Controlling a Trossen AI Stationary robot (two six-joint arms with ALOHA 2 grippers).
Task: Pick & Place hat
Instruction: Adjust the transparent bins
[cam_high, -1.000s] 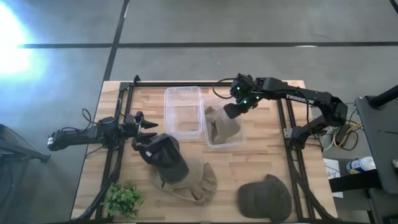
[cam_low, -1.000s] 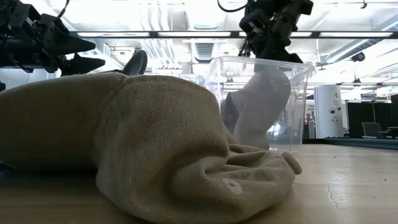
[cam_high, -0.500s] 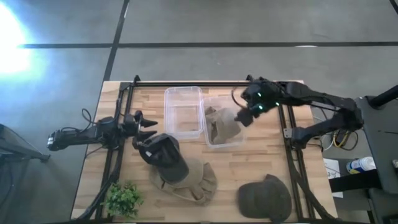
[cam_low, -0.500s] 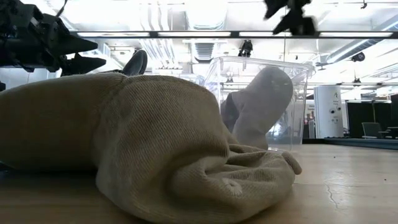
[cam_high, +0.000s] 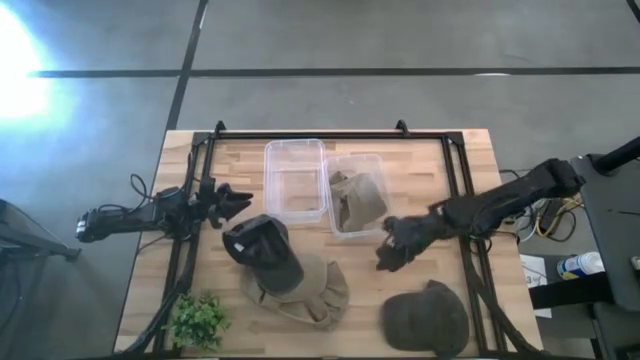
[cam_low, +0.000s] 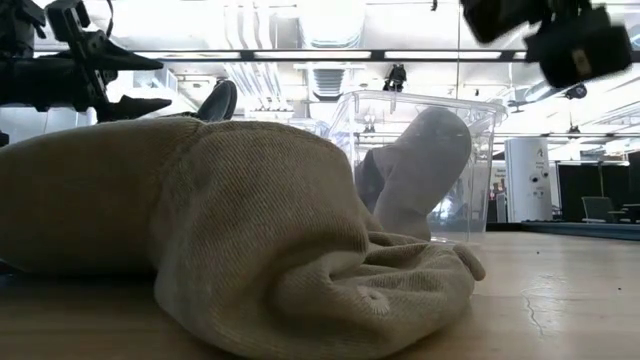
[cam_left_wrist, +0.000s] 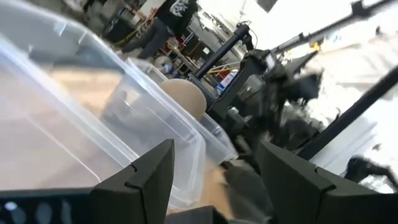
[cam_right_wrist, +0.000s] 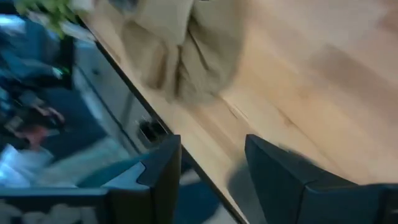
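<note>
Small green leafy plant (cam_high: 196, 319) at the near-left corner of the pale wooden slatted table (cam_high: 420, 280) — grey concrete floor (cam_high: 350, 40) beyond.

The right gripper (cam_low: 560, 35) is blurred and cut by the upper edge in the low view. Below the left gripper (cam_low: 140, 85), the tan hat (cam_low: 230, 240) fills the view and hides the table behind it. Near the right gripper, the dark green cap (cam_high: 428, 322) is cut by the lower edge.

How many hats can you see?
4: a beige hat in the right bin, a dark hat lying on a tan hat, a green cap at the table's near right.
</note>
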